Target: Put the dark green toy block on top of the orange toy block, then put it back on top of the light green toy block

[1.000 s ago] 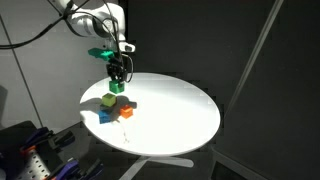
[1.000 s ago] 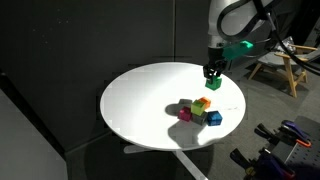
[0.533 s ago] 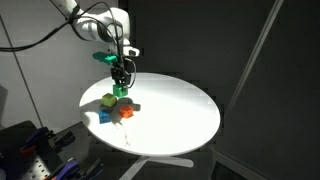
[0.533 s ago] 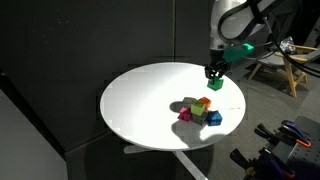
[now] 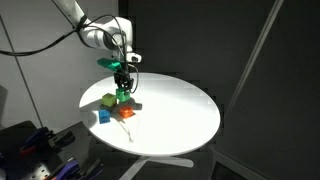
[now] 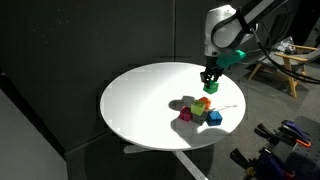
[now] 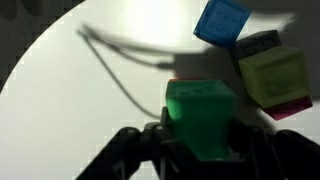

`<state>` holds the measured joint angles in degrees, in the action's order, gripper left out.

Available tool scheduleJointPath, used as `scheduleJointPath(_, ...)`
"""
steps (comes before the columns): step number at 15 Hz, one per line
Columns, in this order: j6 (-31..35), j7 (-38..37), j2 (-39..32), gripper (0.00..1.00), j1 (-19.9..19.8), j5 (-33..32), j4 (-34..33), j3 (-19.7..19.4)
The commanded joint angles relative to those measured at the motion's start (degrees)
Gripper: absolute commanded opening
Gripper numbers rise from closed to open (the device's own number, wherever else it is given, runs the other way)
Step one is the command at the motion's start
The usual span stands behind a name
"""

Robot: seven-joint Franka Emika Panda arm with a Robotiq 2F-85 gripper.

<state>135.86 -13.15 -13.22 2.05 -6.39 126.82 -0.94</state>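
Note:
My gripper [image 5: 123, 88] is shut on the dark green toy block [image 5: 123, 97] and holds it just over the orange toy block [image 5: 126, 112]; whether the two touch I cannot tell. In the wrist view the dark green block [image 7: 200, 120] sits between the jaws, with a thin orange edge showing behind it. The light green toy block [image 7: 275, 78] rests on a magenta block [image 7: 292, 108] to the right. It also shows in an exterior view [image 5: 108, 100]. The gripper [image 6: 207, 78] hangs over the block cluster, holding the dark green block [image 6: 208, 86].
The blocks stand on a round white table [image 5: 180, 110]. A blue block [image 7: 222, 22] and a dark block [image 7: 258, 42] lie beside the light green one. The blue block [image 5: 104, 116] is near the table's edge. The thin shadow of a cable [image 7: 120, 70] lies across the tabletop.
The gripper has moved down and sideways with the dark green block, from beside the cluster to right above the orange block. The other blocks have not moved.

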Motion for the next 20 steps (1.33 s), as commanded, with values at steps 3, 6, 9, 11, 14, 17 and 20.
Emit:
scheduleJointPath(3,1.14,1.70,-3.31,0.26,0.13,-0.29,-2.95,-0.26)
scheduleJointPath(6,2.12,2.27,-4.19,0.26,0.21,-0.57,-3.13,-0.38)
scheduleJointPath(9,2.54,3.14,-5.00,0.26,0.18,-0.58,-3.44,-0.40)
scheduleJointPath(11,2.51,3.92,-5.55,0.26,0.09,-0.39,-3.81,-0.36)
scheduleJointPath(14,2.48,4.59,-6.32,0.26,-0.02,-0.25,-4.25,-0.38)
scheduleJointPath(17,2.51,4.97,-6.92,0.26,-0.02,-0.44,-4.62,-0.55)
scheduleJointPath(20,2.42,5.42,-7.50,0.26,-0.17,-0.33,-5.10,-0.72)
